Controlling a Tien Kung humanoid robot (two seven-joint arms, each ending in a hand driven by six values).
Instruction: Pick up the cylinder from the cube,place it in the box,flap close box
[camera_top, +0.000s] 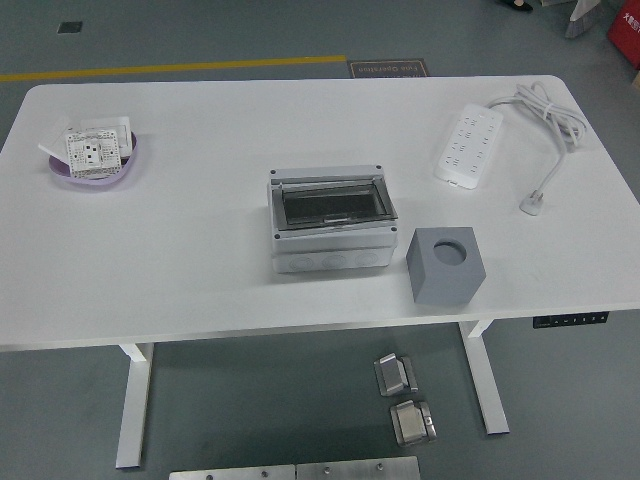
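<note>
The box sits at the frame's centre on the white table, its clear flap down. One grey cube stands just right of it. Neither hand shows. Upper right lies one power strip; upper left, one purple dish.

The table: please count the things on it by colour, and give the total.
Grey: 2, the box with a dark flap and the cube
White: 2, the power strip with its cable and the socket plate
Purple: 1, the dish under the socket plate
Total: 5. Neither robot hand is in view.
</note>
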